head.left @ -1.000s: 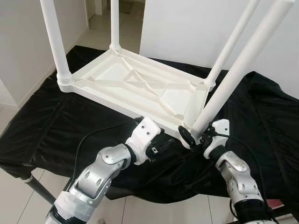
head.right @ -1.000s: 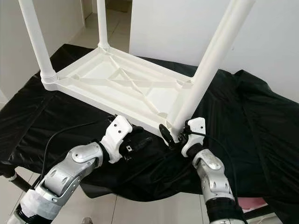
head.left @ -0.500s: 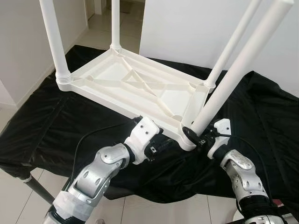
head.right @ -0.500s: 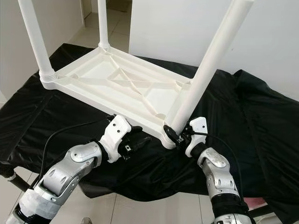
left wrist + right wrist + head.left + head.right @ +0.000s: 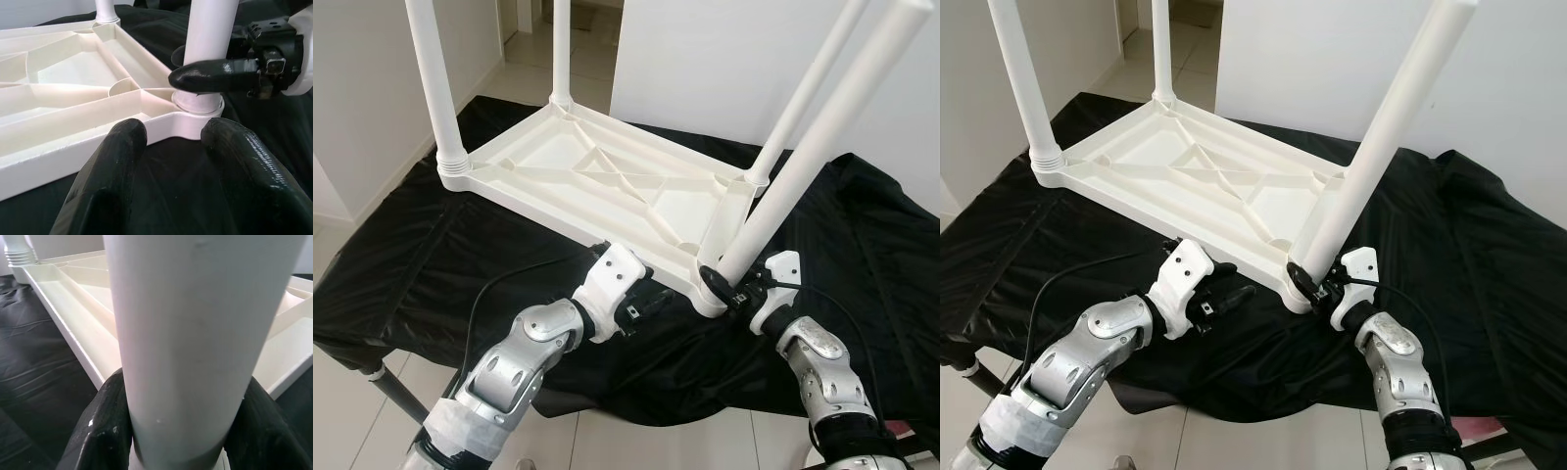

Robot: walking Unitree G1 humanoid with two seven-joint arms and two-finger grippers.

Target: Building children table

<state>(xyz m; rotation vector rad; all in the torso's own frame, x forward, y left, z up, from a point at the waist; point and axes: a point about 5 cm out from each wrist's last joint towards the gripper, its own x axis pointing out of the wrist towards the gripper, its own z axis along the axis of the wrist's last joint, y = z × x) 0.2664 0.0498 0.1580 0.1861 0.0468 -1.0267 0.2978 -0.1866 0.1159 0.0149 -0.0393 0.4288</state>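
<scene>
A black cloth [image 5: 411, 255] covers the work surface, set on a pale tiled floor [image 5: 342, 411] between white walls. Nearest the robot, the left gripper [image 5: 641, 305] hovers just beside the front edge of the upturned white plastic tabletop [image 5: 597, 186], its jaws spread and holding nothing; in the left wrist view its two black fingers [image 5: 115, 161] frame the near corner socket [image 5: 198, 105] without touching it. At that same corner the right gripper [image 5: 722, 290] has its jaws closed around the base of the near right leg [image 5: 813, 147], one finger on each side of the white tube where it enters the socket. The leg leans slightly away from upright. Farther back, the three other legs stand in their corners: the left leg [image 5: 435, 88], the far left leg [image 5: 560, 54] and the far right leg [image 5: 803, 88].

The step in hand looks like seating the fourth and last leg. Next it likely needs straightening and pressing or twisting down until it sits fully home, perhaps with the left gripper steadying the tabletop's edge.
</scene>
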